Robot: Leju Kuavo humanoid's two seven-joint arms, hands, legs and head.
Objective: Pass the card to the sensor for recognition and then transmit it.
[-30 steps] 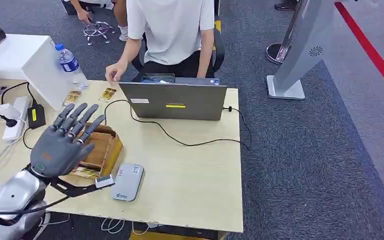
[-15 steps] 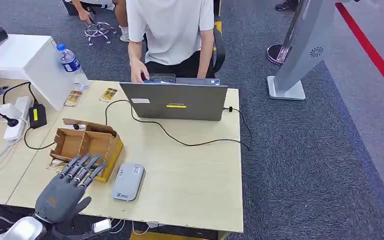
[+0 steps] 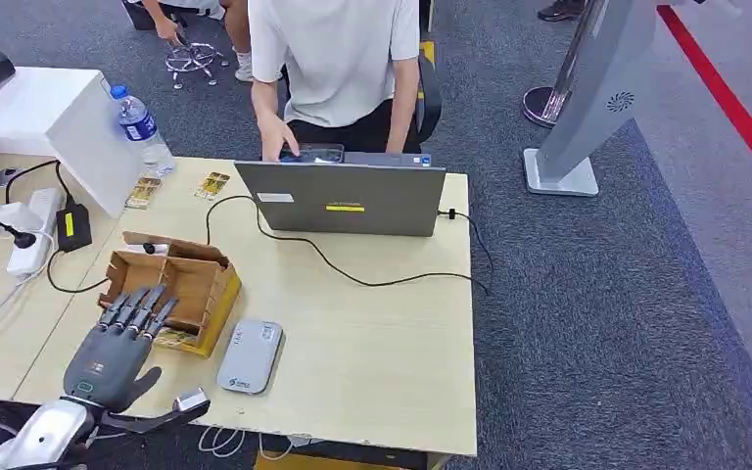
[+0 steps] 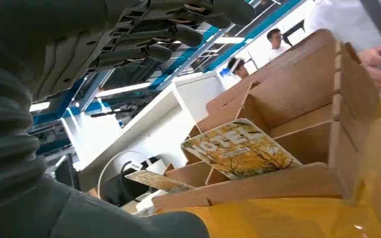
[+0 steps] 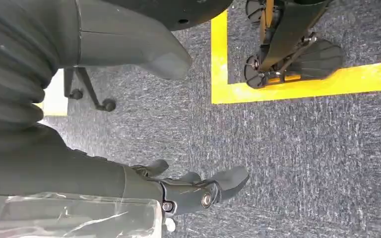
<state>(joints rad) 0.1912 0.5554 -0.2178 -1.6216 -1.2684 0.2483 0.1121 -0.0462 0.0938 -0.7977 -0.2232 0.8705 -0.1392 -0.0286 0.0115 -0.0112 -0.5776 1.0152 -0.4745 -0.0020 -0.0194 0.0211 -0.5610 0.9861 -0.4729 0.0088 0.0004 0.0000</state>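
Observation:
A yellow card printed "HOTEL" (image 4: 238,151) lies tilted in a compartment of the open cardboard box (image 4: 297,94). In the head view the box (image 3: 188,279) stands near the table's front left, with the card's edge (image 3: 169,339) at its near side. My left hand (image 3: 116,348) hovers at the box's near side, holding nothing. Its fingers (image 4: 144,34) are stretched out over the compartments, above the card and apart from it. The grey card sensor (image 3: 251,356) lies flat just right of the box. My right hand (image 5: 89,173) hangs over the carpet, fingers loosely apart and holding nothing.
A grey laptop (image 3: 343,199) stands at the table's far edge, and a person (image 3: 338,59) sits behind it with a hand at it. Its black cable (image 3: 352,277) runs across the table. Two more cards (image 3: 212,183) lie near a water bottle (image 3: 140,127). A power strip (image 3: 29,230) is at far left.
My left hand dropped from high over the box to the table's front edge, then eased forward to the box's near side. The person's hand left the far cards and went to the laptop.

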